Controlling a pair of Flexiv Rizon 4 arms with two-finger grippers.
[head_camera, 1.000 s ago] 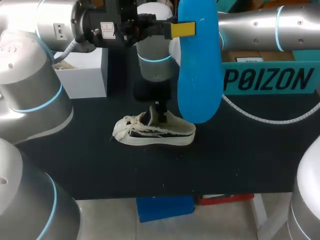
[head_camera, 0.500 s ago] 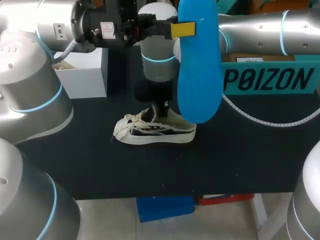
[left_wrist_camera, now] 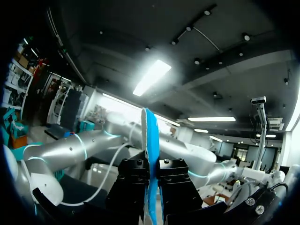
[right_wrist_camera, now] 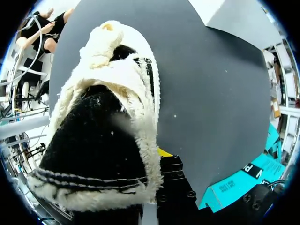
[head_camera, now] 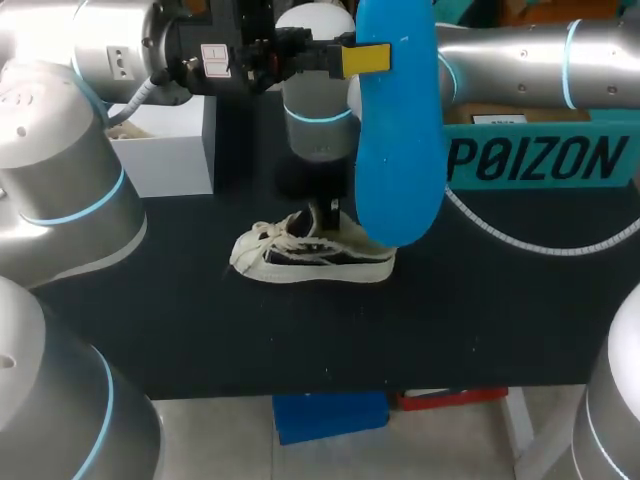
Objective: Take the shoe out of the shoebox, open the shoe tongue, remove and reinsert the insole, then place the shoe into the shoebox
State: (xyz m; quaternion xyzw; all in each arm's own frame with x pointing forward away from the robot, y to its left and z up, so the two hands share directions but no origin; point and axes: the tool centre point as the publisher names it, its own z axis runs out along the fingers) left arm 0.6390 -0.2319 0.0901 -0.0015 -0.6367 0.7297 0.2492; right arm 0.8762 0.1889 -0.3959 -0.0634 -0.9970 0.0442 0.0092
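Pointing its toe left, shoe [head_camera: 315,255] lies crosswise; insole [head_camera: 398,120] stands upright.

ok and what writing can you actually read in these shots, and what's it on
"POIZON": large dark letters on the side of the teal shoebox, head view.
White label on the shoebox's top edge: too small to read.
White sticker on the left arm's wrist: too small to read.
Right wrist view: the shoebox's lettering is cut off, unreadable.
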